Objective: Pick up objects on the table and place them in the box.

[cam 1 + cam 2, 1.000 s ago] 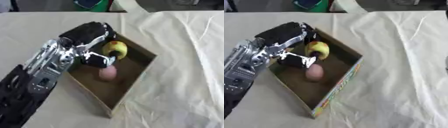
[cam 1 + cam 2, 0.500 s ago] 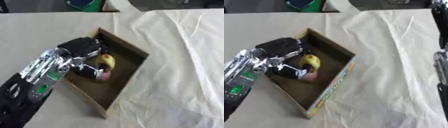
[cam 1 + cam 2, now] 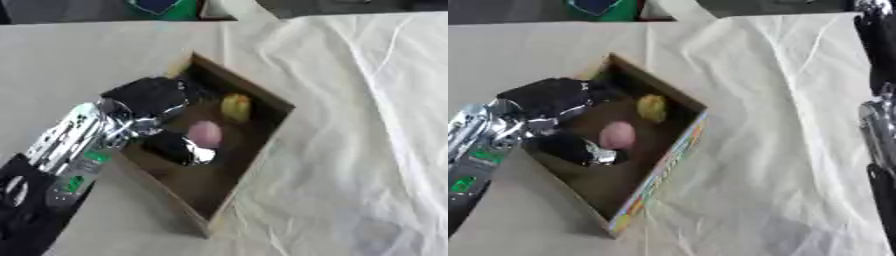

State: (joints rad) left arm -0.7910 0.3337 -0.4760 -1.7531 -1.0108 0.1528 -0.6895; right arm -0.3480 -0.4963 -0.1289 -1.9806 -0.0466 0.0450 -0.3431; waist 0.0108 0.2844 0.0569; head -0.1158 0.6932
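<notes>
An open cardboard box [image 3: 262, 137] lies askew on the cloth-covered table. Inside it lie a yellow fruit [image 3: 234, 107] near the far wall and a pink rounded object [image 3: 206, 133] in the middle. My left hand [image 3: 147, 98] hangs over the box's left rim, with one black and silver finger [image 3: 184, 150] reaching down inside beside the pink object. It holds nothing, and the yellow fruit lies apart from it. Black and silver parts of my right arm [image 3: 878, 135] show along the right edge of the right eye view; its hand cannot be made out.
A creased white cloth [image 3: 367, 125] covers the table right of the box, and a flatter beige stretch [image 3: 79, 55] lies to the left. A green and dark object [image 3: 162, 7] sits at the far edge.
The whole picture has shifted, so the camera moved. My left hand has come away from the yellow fruit, which now lies free in the box, and the hand sits lower on the left rim.
</notes>
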